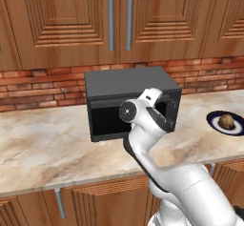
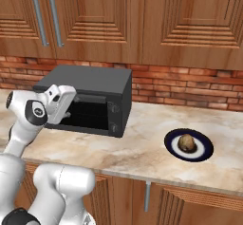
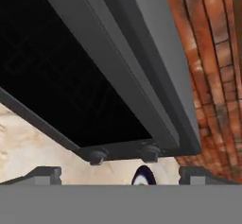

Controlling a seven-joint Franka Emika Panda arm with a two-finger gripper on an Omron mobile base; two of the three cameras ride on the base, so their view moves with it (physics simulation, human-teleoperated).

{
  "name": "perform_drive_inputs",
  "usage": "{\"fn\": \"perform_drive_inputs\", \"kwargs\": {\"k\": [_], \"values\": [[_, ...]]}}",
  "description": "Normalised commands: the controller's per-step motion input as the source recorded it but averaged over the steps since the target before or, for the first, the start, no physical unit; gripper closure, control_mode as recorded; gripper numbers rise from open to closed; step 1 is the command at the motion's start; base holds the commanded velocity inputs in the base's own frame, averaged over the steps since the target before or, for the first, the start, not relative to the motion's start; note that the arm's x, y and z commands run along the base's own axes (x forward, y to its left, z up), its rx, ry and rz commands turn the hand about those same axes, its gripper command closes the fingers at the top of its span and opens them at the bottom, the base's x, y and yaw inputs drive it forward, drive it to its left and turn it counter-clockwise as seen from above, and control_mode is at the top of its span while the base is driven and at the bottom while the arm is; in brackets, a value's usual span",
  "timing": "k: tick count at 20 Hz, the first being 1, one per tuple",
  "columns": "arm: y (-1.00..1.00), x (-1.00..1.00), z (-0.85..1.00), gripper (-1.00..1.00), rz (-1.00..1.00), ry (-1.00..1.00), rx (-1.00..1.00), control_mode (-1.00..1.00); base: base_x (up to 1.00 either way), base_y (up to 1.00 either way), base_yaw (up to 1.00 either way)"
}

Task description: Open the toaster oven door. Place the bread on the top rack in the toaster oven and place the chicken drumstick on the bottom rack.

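Toaster oven [image 1: 131, 101] on the counter [image 1: 43, 148], back against the brick wall [image 1: 38, 89], beneath the upper cabinets [image 1: 71, 20]. Toaster oven door [image 2: 88, 114] on the front, facing the counter's edge, two knobs [image 2: 112, 117] at its right, one above the other. Plate [image 2: 203, 154] well apart to the oven's right, on the same counter, nearer the front edge. Bread [image 2: 187, 143] on the plate, about its middle. Gripper [image 3: 120, 173] close before the door, arm in front of the oven's right half in the left base view. Lower cabinets [image 1: 95, 206] under the counter.
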Motion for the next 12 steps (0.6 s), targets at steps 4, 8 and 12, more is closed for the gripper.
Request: {"fn": "perform_drive_inputs", "kwargs": {"k": [4,8,12], "values": [[0.02,0.14,0.34,-1.0,0.0,-0.13,-0.07,-1.0,0.0,0.0,0.0],[0.1,0.53,-0.01,-1.0,0.0,-0.02,-0.1,-1.0,0.0,0.0,0.0],[0.02,0.65,-0.17,-1.0,0.0,0.01,-0.13,-1.0,0.0,0.0,0.0]]}}
